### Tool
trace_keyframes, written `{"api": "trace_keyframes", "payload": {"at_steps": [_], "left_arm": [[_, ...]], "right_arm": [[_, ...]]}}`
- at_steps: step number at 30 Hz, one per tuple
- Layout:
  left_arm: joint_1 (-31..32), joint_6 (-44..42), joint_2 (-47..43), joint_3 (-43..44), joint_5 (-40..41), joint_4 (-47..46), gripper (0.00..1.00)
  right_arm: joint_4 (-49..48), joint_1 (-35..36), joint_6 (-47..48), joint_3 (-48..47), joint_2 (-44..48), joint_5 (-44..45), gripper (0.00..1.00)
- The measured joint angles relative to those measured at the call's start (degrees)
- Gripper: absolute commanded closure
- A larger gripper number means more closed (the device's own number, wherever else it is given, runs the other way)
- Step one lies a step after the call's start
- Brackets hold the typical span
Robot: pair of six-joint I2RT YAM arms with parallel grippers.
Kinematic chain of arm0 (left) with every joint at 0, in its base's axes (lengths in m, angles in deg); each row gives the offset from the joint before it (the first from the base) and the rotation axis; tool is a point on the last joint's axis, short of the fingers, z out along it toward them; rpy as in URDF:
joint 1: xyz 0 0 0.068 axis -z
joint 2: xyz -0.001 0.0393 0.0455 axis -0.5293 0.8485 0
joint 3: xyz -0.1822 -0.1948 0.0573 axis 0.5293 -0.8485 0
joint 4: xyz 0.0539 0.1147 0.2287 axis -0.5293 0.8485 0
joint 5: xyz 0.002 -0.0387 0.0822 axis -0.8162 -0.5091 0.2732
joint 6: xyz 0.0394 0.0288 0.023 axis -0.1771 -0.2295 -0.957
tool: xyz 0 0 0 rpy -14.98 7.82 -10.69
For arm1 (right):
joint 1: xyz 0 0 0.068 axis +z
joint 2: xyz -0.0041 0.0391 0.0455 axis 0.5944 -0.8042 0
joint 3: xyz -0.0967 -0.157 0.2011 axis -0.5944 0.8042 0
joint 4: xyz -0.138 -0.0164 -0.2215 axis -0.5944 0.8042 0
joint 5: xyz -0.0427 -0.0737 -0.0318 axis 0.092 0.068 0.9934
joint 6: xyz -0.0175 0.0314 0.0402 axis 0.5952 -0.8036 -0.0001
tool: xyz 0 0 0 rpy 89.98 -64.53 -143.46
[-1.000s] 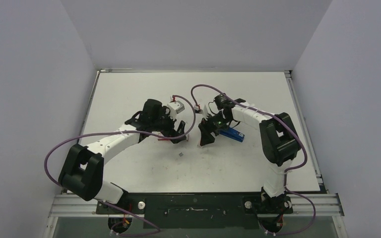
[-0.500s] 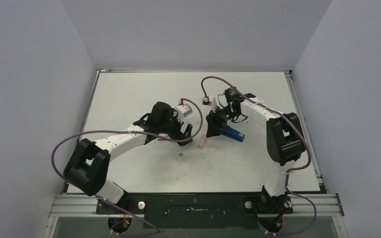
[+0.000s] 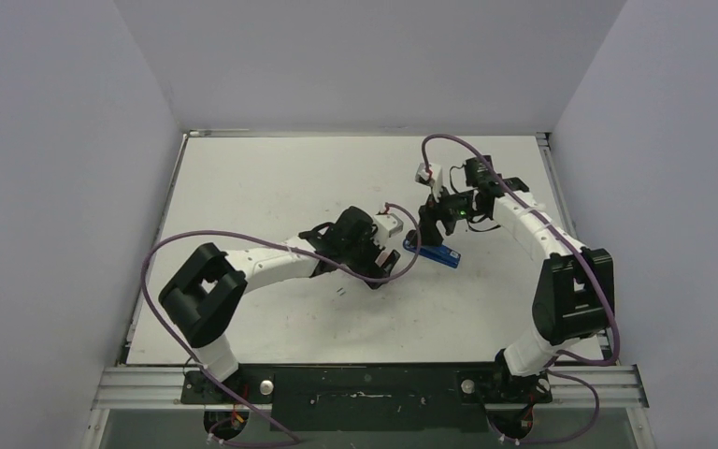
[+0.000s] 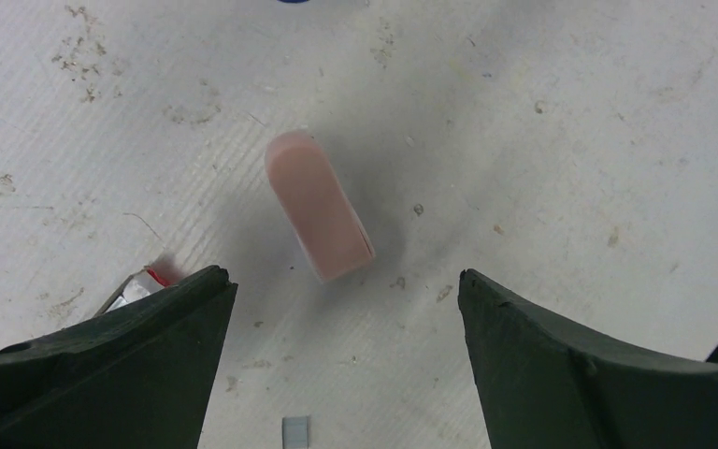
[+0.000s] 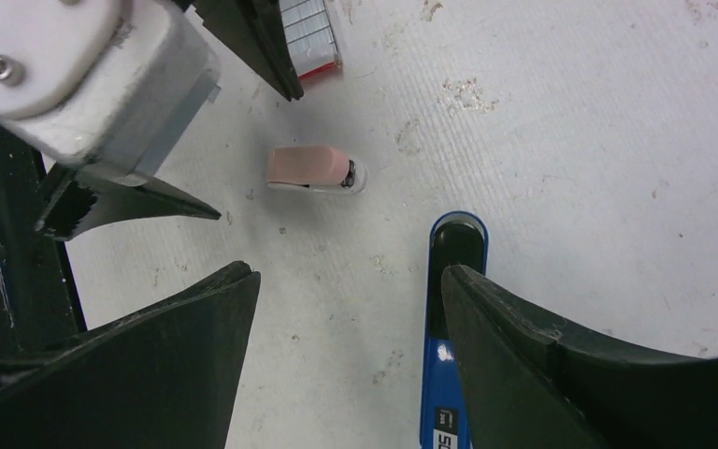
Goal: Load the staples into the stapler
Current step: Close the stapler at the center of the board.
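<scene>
The blue stapler (image 3: 435, 253) with a black end lies on the table; in the right wrist view (image 5: 452, 355) it runs under my right finger. My right gripper (image 3: 427, 224) (image 5: 351, 276) is open and empty, hovering over the stapler's black end. My left gripper (image 3: 391, 269) (image 4: 346, 281) is open and empty, just above the table. A corner of the red-and-white staple box (image 4: 145, 283) shows by its left finger, and the box with silvery strips (image 5: 308, 33) lies beyond it. One short staple strip (image 4: 295, 432) (image 3: 339, 293) lies loose.
A small pink block (image 4: 318, 206) (image 5: 313, 170) lies on the table between the two grippers, just ahead of my left fingers. The left wrist housing (image 5: 93, 75) is close at the right gripper's left. White walls enclose the table.
My left arm has swung right, bringing its gripper over the pink block. My right gripper has risen and moved forward and to the right, away from the block, to above the stapler.
</scene>
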Motion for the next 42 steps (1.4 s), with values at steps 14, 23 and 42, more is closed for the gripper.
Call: {"api": "trace_keyframes", "payload": {"at_steps": [14,23,42], "left_arm": [[1.8,-0.5,6.7,2.8,5.5,-0.3,0.32],[4.0,-2.2,6.9,-2.1,8.6,-7.7,0.43],[4.2,-0.4,7.6,-4.2,11.4,-14.8,0.69]], "right_arm": [[-0.5,-7.5,-0.4,6.0,5.4,-2.4,0.23],[-4.9,-9.0,-6.9,7.4,14.7,2.0,0.06],[-9.2,-9.4,-13.9,11.4,27.8,15.3,0.10]]}}
